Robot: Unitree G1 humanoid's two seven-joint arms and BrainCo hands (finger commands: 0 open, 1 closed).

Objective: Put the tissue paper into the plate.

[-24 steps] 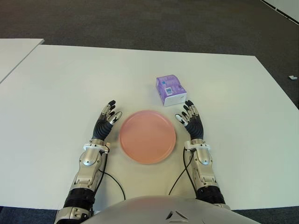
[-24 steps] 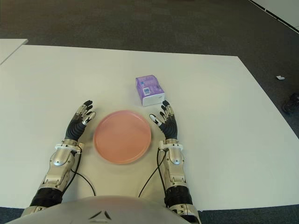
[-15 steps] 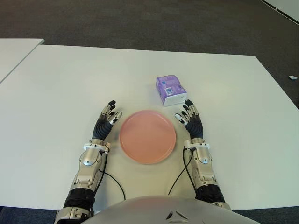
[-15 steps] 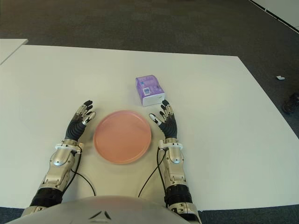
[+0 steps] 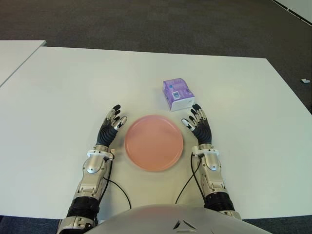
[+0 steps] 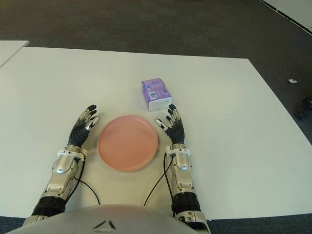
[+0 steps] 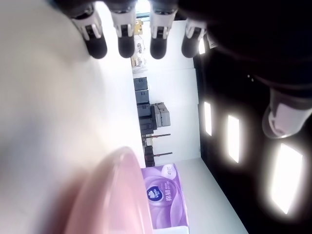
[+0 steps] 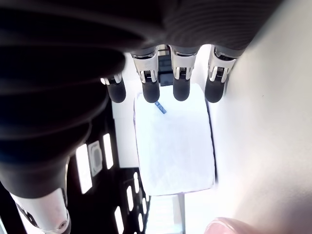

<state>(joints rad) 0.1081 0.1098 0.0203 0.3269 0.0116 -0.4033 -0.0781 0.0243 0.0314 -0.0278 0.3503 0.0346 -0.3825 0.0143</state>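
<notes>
A broad white table (image 5: 58,97) fills the view, with dark carpet (image 5: 146,24) beyond its far edge and a second white table (image 5: 14,53) just showing at the far left. Dead centre in front of the robot sits the pink plate (image 5: 154,142), round, shallow and with nothing on it. Either side of it, the two arms reach forward over the tabletop. The left hand (image 5: 110,126) shows just beside the plate's left rim, fingers extended and relaxed, holding nothing; its wrist view confirms it, the fingertips (image 7: 124,41) lined up straight with the plate's edge and the purple pack beyond. The right hand (image 5: 198,126) shows just beside the plate's right rim, fingers likewise spread and straight, nothing in its grasp. And there is the tissue paper (image 5: 177,94), a small purple and white pack lying flat on the table, beyond the plate's far right rim and well outside it. It lies just ahead of the right hand's fingertips (image 8: 181,90), a narrow gap between them in the eye views; in the right wrist view the pack's white face sits straight past those outstretched tips.
</notes>
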